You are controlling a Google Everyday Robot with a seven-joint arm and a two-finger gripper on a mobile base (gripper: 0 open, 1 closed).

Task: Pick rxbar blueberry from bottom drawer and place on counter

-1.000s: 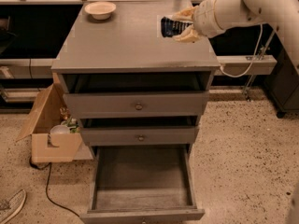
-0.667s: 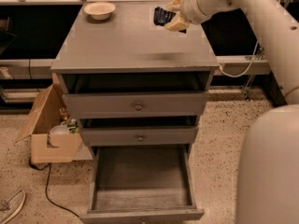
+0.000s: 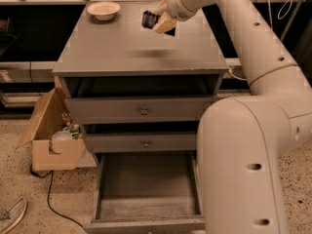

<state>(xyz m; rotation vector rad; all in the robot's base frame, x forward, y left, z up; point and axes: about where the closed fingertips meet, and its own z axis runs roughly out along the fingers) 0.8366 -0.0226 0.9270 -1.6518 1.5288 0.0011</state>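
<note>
My gripper (image 3: 157, 20) is above the back middle of the counter (image 3: 112, 48), reaching in from the upper right on the white arm. It is letting go of the rxbar blueberry (image 3: 148, 19), a small dark navy-blue bar still clear of the counter surface. A faint shadow lies on the counter below it. The bottom drawer (image 3: 146, 191) is pulled fully open under the cabinet, and its worn grey floor shows nothing in it.
A cream bowl (image 3: 103, 9) sits at the counter's back left. The top drawer (image 3: 141, 111) and middle drawer (image 3: 144, 143) stand slightly open. A cardboard box (image 3: 53, 140) with small items stands on the floor at left. My arm's large body (image 3: 243, 169) fills the right foreground.
My gripper has carried the bar leftward, from over the counter's right back corner toward its back middle. The view has not moved.
</note>
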